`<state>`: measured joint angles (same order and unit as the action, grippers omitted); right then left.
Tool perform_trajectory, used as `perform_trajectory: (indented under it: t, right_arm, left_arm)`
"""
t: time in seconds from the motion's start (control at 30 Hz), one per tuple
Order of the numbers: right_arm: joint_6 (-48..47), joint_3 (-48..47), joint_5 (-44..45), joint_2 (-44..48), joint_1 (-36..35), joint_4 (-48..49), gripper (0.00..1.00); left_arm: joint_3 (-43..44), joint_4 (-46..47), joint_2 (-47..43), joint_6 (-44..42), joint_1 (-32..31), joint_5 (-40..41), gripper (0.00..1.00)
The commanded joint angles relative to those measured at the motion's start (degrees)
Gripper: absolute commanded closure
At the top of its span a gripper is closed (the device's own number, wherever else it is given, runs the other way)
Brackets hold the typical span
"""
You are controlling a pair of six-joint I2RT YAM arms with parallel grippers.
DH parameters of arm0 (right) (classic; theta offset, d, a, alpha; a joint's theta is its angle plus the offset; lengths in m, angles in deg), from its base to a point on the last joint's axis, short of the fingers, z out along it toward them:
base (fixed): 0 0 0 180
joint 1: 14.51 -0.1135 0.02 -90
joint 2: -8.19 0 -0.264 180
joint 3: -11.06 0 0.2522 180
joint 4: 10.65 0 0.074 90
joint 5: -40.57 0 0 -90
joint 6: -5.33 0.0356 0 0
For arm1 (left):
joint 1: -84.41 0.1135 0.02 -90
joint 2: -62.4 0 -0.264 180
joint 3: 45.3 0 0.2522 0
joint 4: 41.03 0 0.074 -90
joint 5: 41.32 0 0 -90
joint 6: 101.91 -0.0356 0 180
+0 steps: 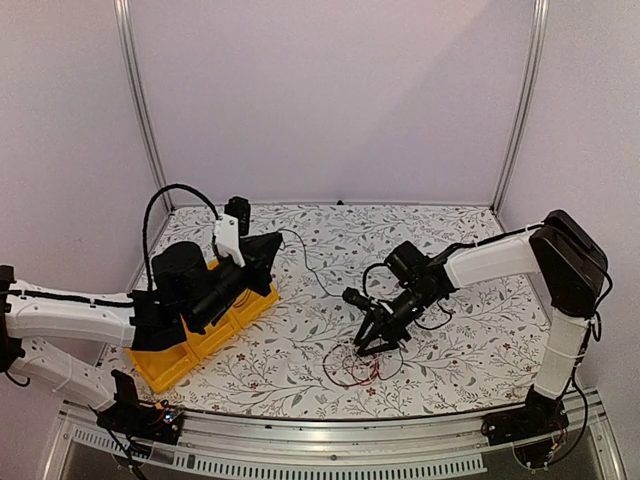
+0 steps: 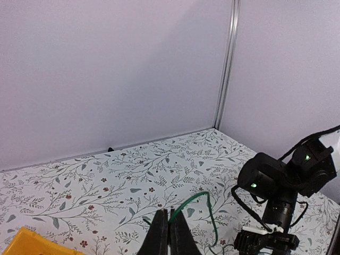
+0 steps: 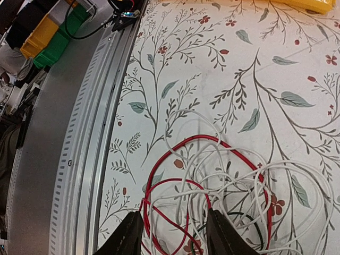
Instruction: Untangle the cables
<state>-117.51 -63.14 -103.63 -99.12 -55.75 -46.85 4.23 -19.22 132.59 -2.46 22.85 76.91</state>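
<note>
Top external view gives us one loose tangle of thin red, white and dark wires on the floral-patterned tabletop, low and right of centre. One yellow plastic bin sits at lower left. We count two arms.

The right pincer hangs tip-down over the tangle's upper edge, its jaws partly open. From the right wrist, that pincer straddles the tangle at the bottom of the frame. It grips nothing. Only flat loops lie between the jaws, and we cannot tell whether the tips touch wire.

The left pincer sits above the bin, left of centre. From the left wrist, the left pincer is clenched nearly together on one thin green wire, which arches up and to the right.
</note>
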Motion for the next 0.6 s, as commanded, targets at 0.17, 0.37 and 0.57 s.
perform_trajectory:
  t: [0.17, 0.37, 0.57]
  right_arm:
    - [2.9, -0.9, 5.0, -2.8, 1.0, 2.5, 0.65]
    - [5.0, -2.3, 6.3, -5.1, 1.5, 2.1, 0.68]
    - [6.1, -3.6, 8.6, -6.6, 1.7, 1.5, 0.66]
  left_arm:
    - [9.4, -11.9, -12.3, -10.0, -0.7, 8.1, 1.0]
    - [20.0, -17.7, -14.6, -17.9, -0.7, 8.7, 1.0]
    - [33.6, -23.0, -11.0, -23.7, -0.8, 6.5, 1.0]
